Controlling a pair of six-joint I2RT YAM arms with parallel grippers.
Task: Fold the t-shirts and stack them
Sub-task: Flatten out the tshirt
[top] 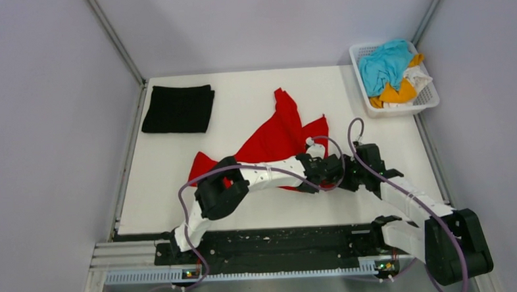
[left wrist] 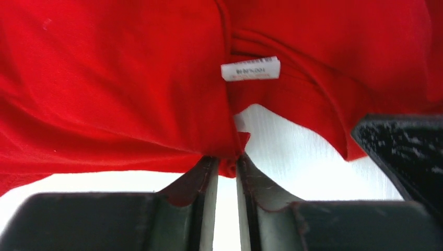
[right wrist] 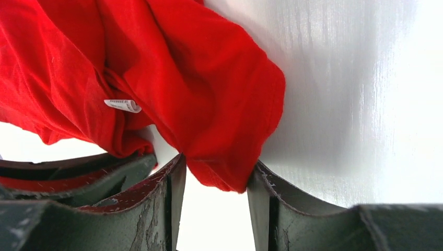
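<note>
The red t-shirt (top: pixel 275 138) lies crumpled in the middle of the white table, its near edge between the fingertips of both grippers. In the left wrist view my left gripper (left wrist: pixel 228 164) is pinched on a small bunch of red cloth just below the white neck label (left wrist: pixel 251 68). My right gripper (right wrist: pixel 217 178) has a thicker fold of the red t-shirt (right wrist: pixel 209 94) filling the gap between its fingertips. The two grippers meet side by side at the shirt's near right edge, left gripper (top: pixel 334 170) and right gripper (top: pixel 350 175). The black t-shirt (top: pixel 178 108) lies folded square at the far left.
A white lattice basket (top: pixel 431 99) with blue, orange and white cloth stands at the far right corner. Grey walls close in the table on the left, back and right. The right gripper's finger (left wrist: pixel 407 151) shows close beside the left one.
</note>
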